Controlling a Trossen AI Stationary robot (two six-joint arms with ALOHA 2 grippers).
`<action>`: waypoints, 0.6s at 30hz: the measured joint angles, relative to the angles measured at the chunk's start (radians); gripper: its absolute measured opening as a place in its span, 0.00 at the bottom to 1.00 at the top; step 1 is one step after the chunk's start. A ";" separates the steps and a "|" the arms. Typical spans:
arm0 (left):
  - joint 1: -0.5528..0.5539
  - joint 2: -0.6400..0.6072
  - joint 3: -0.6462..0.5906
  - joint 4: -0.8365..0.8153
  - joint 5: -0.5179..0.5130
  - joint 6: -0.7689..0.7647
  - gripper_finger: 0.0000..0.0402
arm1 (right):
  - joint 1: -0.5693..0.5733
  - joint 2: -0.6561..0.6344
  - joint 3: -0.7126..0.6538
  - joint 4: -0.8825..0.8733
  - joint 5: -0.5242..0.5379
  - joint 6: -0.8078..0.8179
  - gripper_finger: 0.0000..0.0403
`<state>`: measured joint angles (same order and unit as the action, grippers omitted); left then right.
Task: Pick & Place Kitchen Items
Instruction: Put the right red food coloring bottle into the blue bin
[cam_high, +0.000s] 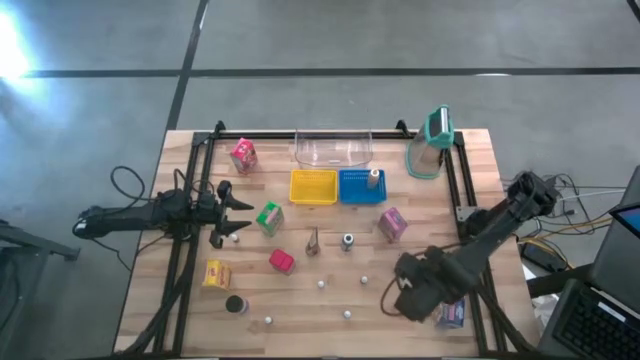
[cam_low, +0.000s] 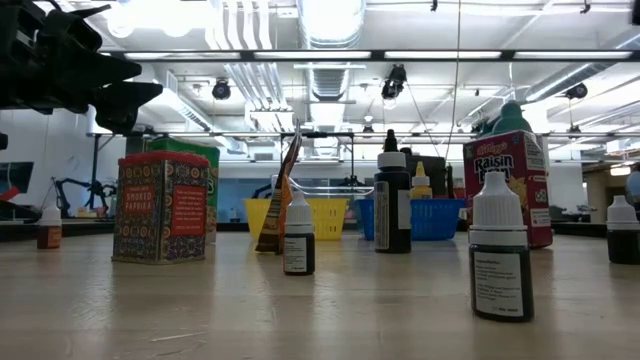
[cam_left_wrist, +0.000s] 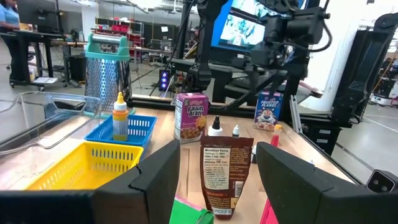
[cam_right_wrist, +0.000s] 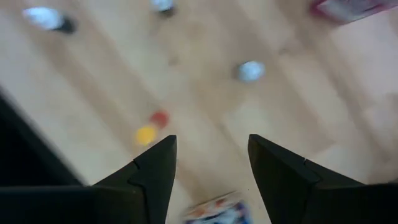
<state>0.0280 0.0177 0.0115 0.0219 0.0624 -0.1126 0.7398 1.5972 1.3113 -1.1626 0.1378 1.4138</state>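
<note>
The kitchen items lie loose on the wooden table: a pink carton (cam_high: 243, 154), a green carton (cam_high: 268, 217), a yellow carton (cam_high: 216, 273), a red carton (cam_high: 282, 261), a purple carton (cam_high: 392, 224), a brown pouch (cam_high: 313, 241), a small bottle (cam_high: 347, 241), a dark disc (cam_high: 235, 304) and tiny white-capped bottles (cam_high: 347, 313). My left gripper (cam_high: 237, 217) hangs open just left of the green carton; in its wrist view the gripper (cam_left_wrist: 217, 180) frames the pouch (cam_left_wrist: 219, 174). My right gripper (cam_high: 393, 296) is open above bare wood near the front right, fingers (cam_right_wrist: 155, 174) pointing down.
At the table's far side stand a yellow basket (cam_high: 313, 186), a blue basket (cam_high: 361, 186) holding a small bottle (cam_high: 375, 179), a clear tub (cam_high: 333, 148) and a box grater with a teal handle and base. A blue carton (cam_high: 452, 313) lies beside the right arm.
</note>
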 joint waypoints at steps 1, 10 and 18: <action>0.000 0.000 0.000 0.000 0.000 0.000 0.54 | 0.016 0.002 0.000 0.021 0.001 0.013 0.47; 0.000 0.003 0.000 0.001 0.000 0.000 0.54 | 0.061 0.087 0.008 0.135 0.018 0.026 0.43; 0.000 0.004 0.000 0.001 0.000 0.003 0.54 | 0.061 0.138 0.013 0.156 -0.009 0.023 0.48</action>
<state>0.0277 0.0216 0.0113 0.0227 0.0620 -0.1098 0.8013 1.7352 1.3247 -1.0065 0.1289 1.4366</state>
